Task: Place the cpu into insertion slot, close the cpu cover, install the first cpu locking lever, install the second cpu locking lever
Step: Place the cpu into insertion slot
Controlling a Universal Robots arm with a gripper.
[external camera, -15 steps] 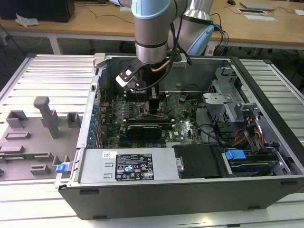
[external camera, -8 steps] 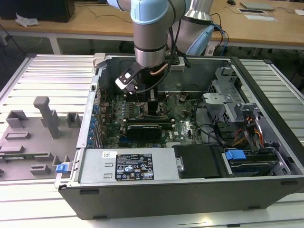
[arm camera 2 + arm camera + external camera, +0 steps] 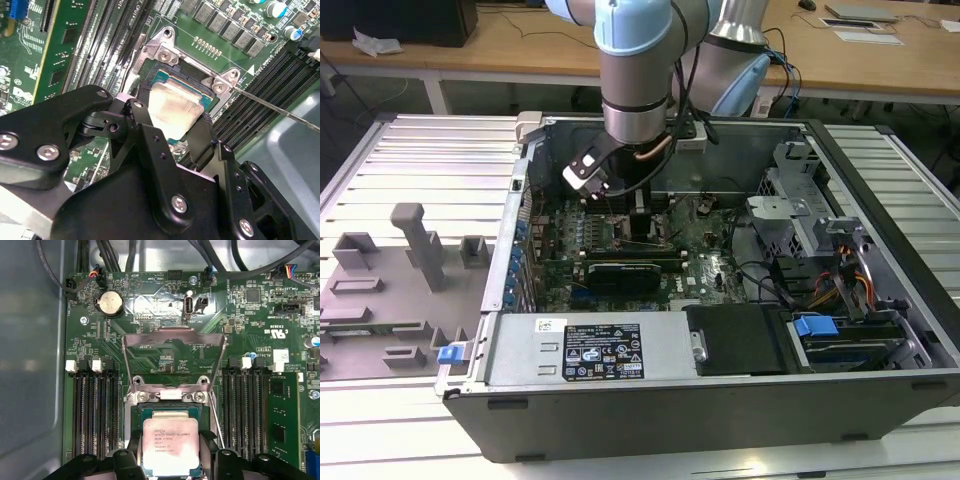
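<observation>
Fingers [image 3: 145,130] of the gripper [image 3: 171,440] are clenched on the cpu [image 3: 171,450], one black finger against each of two opposite edges, with its dull silver top facing up between them. Both wrist views show the chip squarely over the insertion slot [image 3: 135,415], its green border inside the slot's silvery rim. Whether it is fully seated or held just above the contacts, I cannot tell.

Just past the fingertips, on the far side of the slot from the gripper body, two screws hold the hinge end of the frame. From there the cpu cover [image 3: 175,333] stands raised and open, and the green circuit board [image 3: 160,305] is visible through its large window. A thin metal lever rod [image 3: 280,111] runs away from the slot's corner beside one finger, lifted off the board and not hooked down.

Long black memory slots [image 3: 95,410] run on both sides of the gripper, parallel to its fingers. Farther beyond the open cover a round coin battery [image 3: 109,303] sits on the board.

In the exterior view the arm [image 3: 635,90] reaches straight down into the open computer case [image 3: 620,420], which lies on a ribbed metal table [image 3: 420,170]. Grey fixtures [image 3: 415,240] stand on the table, well apart from the gripper toward the exterior view's left.
</observation>
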